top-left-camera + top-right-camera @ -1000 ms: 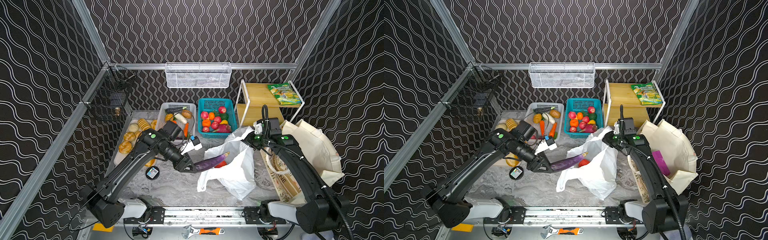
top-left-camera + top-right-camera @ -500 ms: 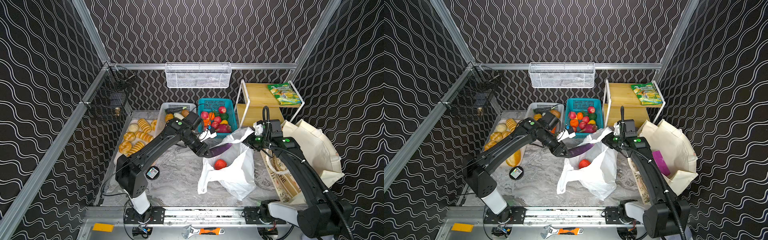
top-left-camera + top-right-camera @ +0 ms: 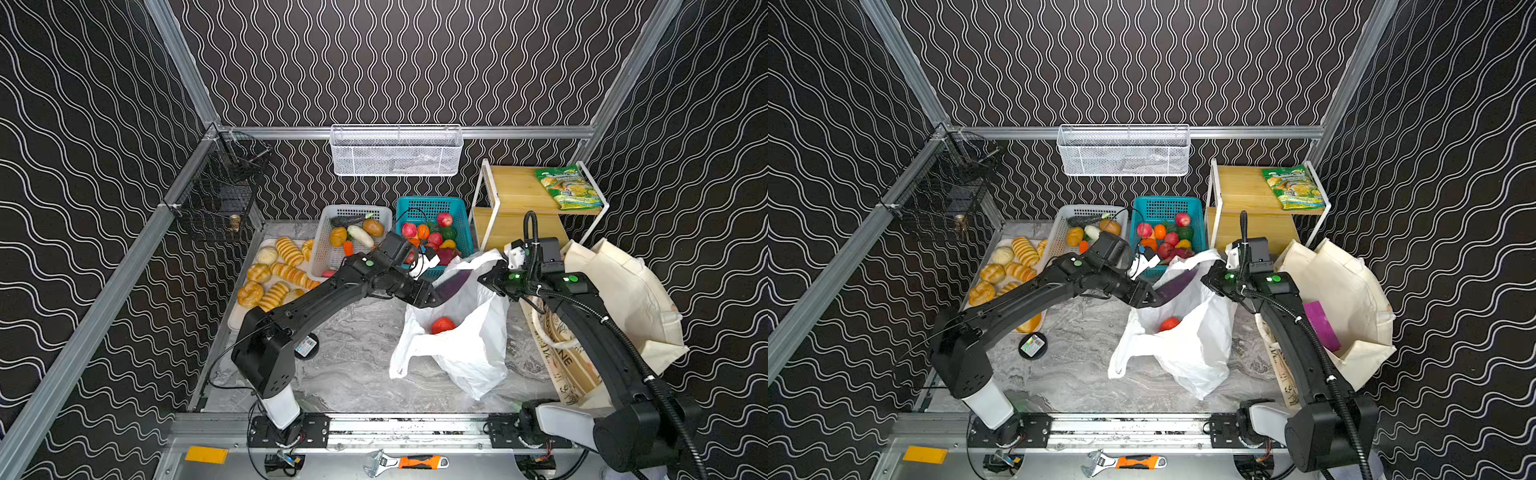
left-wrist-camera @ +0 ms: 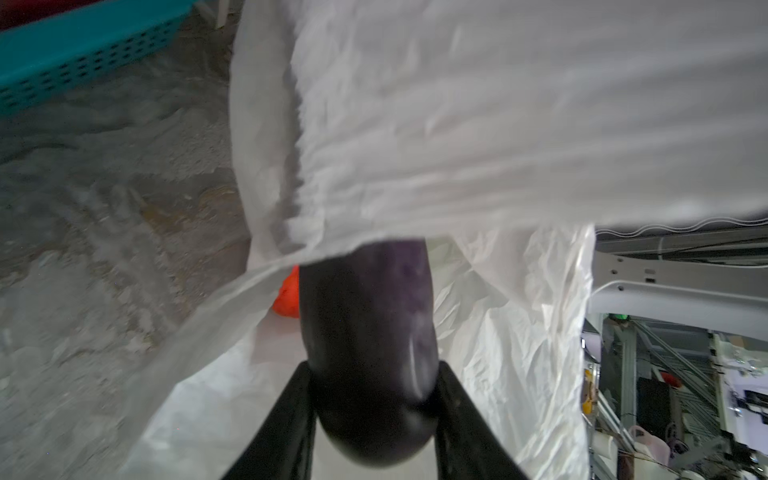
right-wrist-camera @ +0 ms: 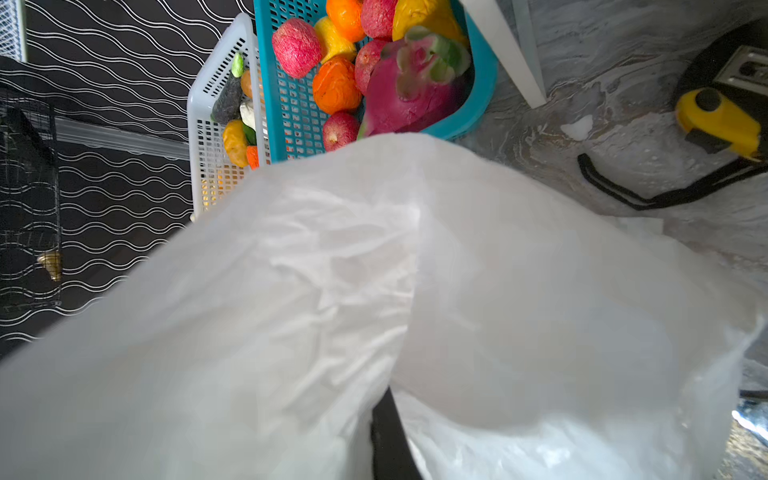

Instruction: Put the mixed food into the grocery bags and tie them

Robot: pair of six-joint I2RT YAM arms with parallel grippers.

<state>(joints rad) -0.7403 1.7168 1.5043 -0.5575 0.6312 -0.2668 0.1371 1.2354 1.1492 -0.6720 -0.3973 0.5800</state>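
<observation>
The crinkly white plastic bag (image 3: 465, 353) is pinched open by the right gripper (image 3: 490, 281) so the long purple aubergine (image 3: 454, 282), clamped in the left gripper (image 3: 429, 296), is admitted.

Left arm (image 3: 316, 299) reaches toward two o'clock, left end effector (image 3: 432, 293) gripping (jaws partly apart); right end effector (image 3: 485, 279) pinched closed.
</observation>
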